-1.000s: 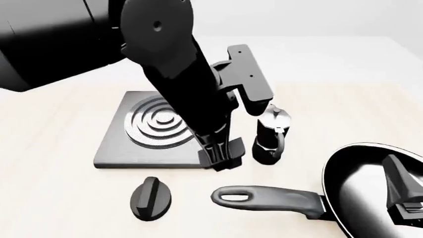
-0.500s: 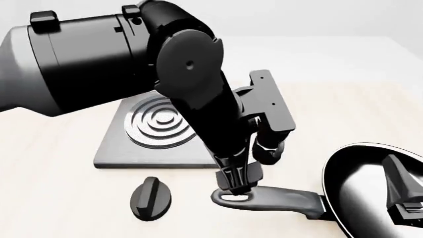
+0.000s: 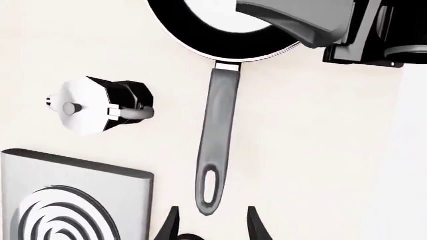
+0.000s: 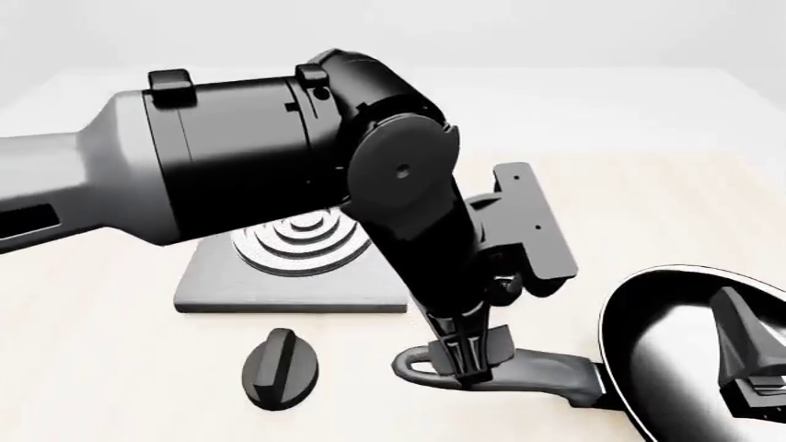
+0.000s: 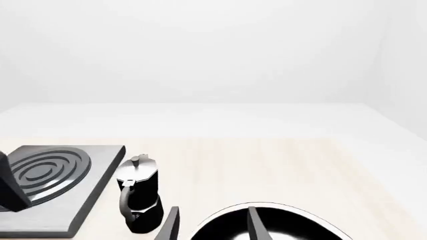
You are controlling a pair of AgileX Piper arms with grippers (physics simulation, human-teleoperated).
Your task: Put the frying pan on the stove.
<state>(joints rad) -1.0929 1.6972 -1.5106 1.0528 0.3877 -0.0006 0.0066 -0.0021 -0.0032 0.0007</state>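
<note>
The frying pan (image 4: 669, 345) lies at the front right of the table, its long grey handle (image 4: 540, 368) pointing left. In the left wrist view the frying pan (image 3: 213, 35) shows with its handle (image 3: 220, 120) running toward the camera. My left gripper (image 3: 212, 227) is open, and its fingers straddle the handle's loop end. From the front, the left gripper (image 4: 473, 357) stands right over that loop. The stove (image 4: 289, 276) sits left of centre, partly hidden by my left arm. My right gripper (image 5: 212, 227) hangs open above the frying pan (image 5: 293, 225), also seen as the right gripper (image 4: 752, 368).
A moka pot (image 3: 100, 106) stands between the stove (image 3: 67, 200) and the pan; the moka pot (image 5: 139, 200) is hidden behind my left arm in the front view. A black oval knob (image 4: 283, 366) lies in front of the stove. The right arm (image 3: 320, 20) overhangs the pan.
My left arm has swung right and toward the table's front. Its gripper went from the stove's front edge down to the pan handle's loop. The right gripper has not moved.
</note>
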